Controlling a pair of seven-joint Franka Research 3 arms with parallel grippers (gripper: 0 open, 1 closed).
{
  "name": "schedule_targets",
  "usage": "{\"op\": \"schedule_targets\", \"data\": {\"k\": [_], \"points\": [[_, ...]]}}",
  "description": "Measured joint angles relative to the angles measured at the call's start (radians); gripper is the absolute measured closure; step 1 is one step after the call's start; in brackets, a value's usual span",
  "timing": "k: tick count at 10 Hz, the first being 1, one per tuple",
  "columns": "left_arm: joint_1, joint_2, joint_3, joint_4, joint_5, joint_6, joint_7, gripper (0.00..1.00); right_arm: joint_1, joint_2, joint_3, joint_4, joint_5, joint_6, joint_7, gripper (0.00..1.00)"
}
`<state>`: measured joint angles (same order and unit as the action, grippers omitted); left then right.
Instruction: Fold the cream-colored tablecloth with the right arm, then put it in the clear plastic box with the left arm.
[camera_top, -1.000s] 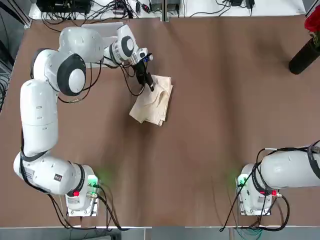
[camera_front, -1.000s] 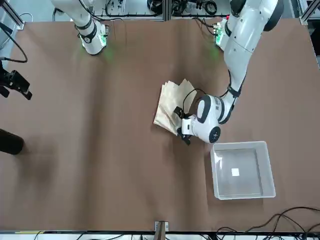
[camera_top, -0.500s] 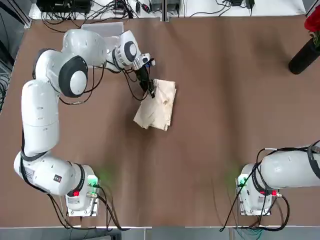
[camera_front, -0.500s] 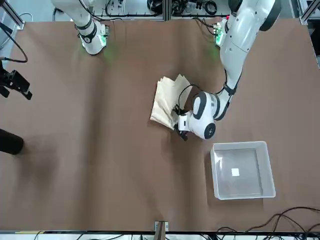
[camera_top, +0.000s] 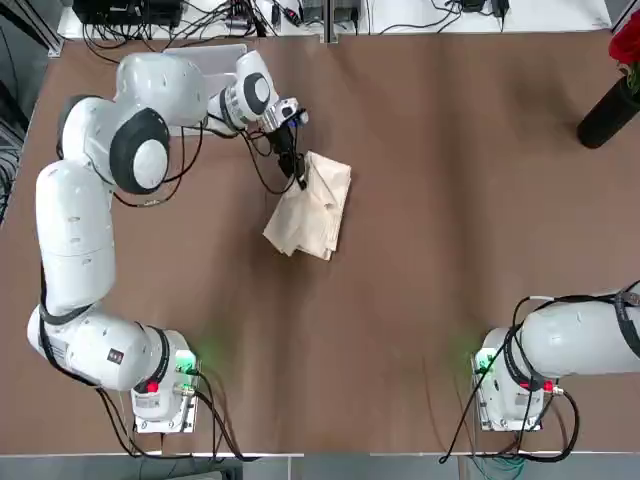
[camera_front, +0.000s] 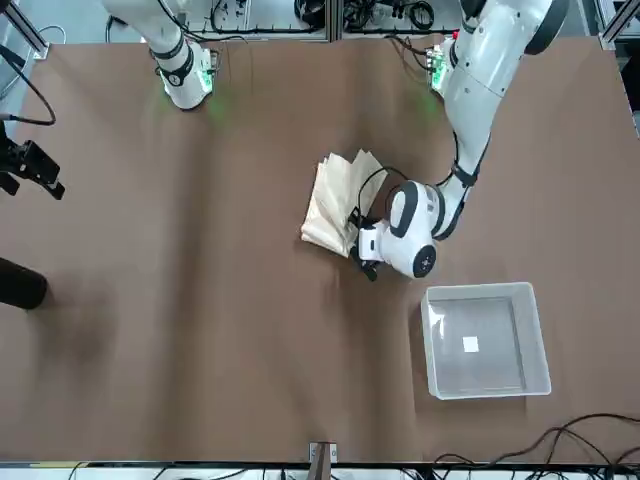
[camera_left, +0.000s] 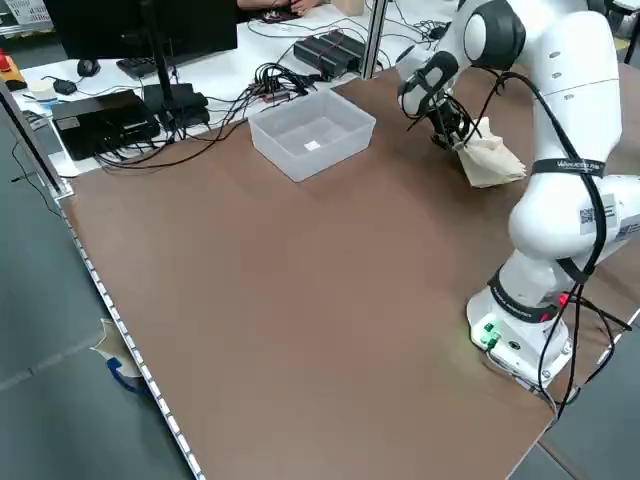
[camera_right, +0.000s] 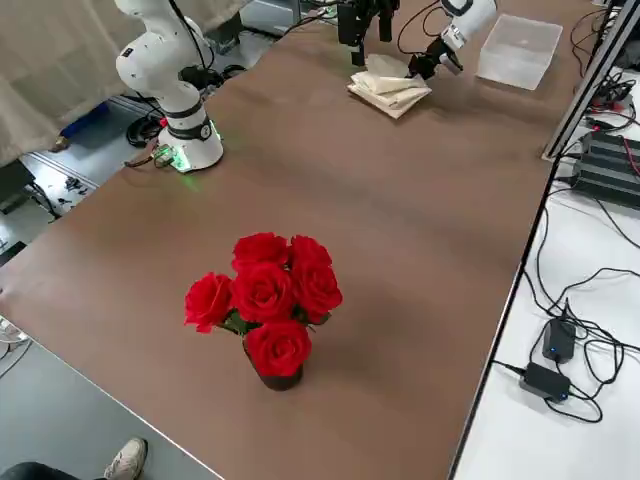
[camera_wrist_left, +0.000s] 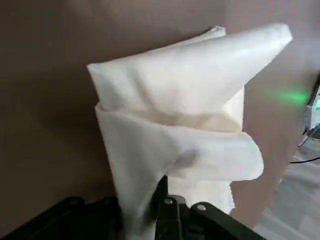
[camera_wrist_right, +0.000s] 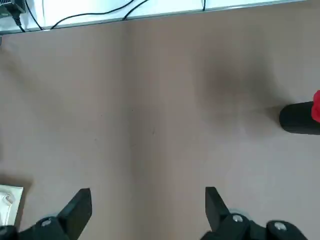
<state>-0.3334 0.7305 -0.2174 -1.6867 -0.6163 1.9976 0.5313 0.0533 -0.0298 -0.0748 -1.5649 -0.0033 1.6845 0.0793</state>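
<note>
Your left gripper (camera_top: 302, 184), left of centre in the upper half of the top view, has its fingers nearly closed, pinching a fold of the plain cream-beige fabric tablecloth (camera_top: 315, 212). Your right gripper (camera_wrist_right: 148, 194), at the left edge of the front view's upper half, stands wide open and holds nothing.

In the top view, the layered cloth's long axis slants from upper right to lower left, its wider end lowest. You have the small translucent plastic box (camera_front: 487, 340) at lower right in the front view, apart from the cloth; in the top view, the left arm (camera_top: 80, 240) partly covers it. The gripper hides one cloth edge there, and the red roses (camera_top: 628, 42) at upper right are cut off.
</note>
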Motion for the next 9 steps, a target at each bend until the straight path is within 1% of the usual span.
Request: {"op": "schedule_targets", "data": {"k": [1, 3, 4, 7, 9], "points": [[0.007, -0.013, 0.006, 0.010, 0.000, -0.040, 0.006, 0.83, 0.001, 0.000, 0.000, 0.000, 0.000, 0.000, 0.000, 0.00], [0.022, -0.033, 0.048, 0.081, 0.000, -0.209, 0.006, 0.84, 0.001, 0.000, 0.000, 0.000, 0.000, 0.000, 0.000, 0.00], [0.030, -0.039, 0.070, 0.118, 0.000, -0.275, 0.007, 0.84, 0.001, 0.000, 0.000, 0.000, 0.000, 0.000, 0.000, 0.00], [0.098, -0.041, 0.080, 0.212, 0.000, -0.452, 0.014, 0.84, 0.002, 0.000, 0.000, 0.000, 0.000, 0.000, -0.002, 0.00], [0.146, -0.042, 0.081, 0.293, 0.000, -0.544, 0.016, 0.84, 0.002, 0.000, 0.000, 0.000, 0.000, 0.000, -0.029, 0.00]]}}
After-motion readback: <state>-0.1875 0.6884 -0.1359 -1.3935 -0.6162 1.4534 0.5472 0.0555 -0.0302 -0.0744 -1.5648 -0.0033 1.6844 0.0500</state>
